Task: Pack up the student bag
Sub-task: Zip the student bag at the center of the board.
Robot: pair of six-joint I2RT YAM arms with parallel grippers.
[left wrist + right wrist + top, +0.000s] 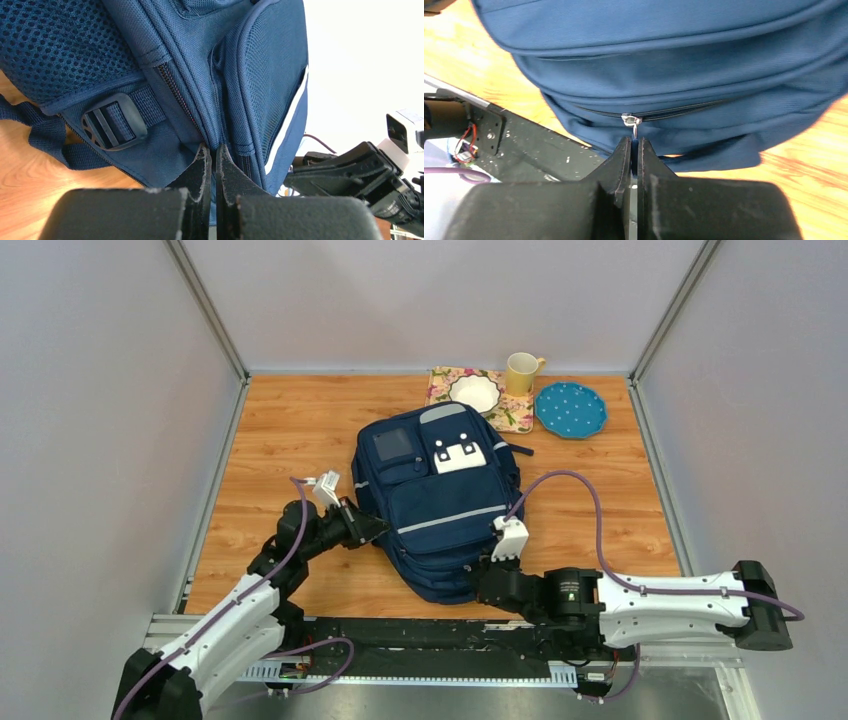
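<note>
bag location: student bag lies front-up mid-table on the wooden table, between both arms, with its near end by the front edge.
handling: soft fabric with no stiff shell. It looks slack, so it's probably light. Expect it to sag, bunch and slide on the wood if pulled from one side only.
grab points: zipper pull for opening. Use the side seam or the strap webbing by the buckle for anchoring. Skip the mesh pocket, too stretchy.
left gripper: pinched tight at the side seam, next to the zipper track. A sliver of blue shows between the pads, but I can't tell if fabric is actually caught.
right gripper: clamped on the metal zipper pull at the bag's near end.
writing: none legible. There's a white patch with dark dots and a grey stripe, no readable brand.
</note>
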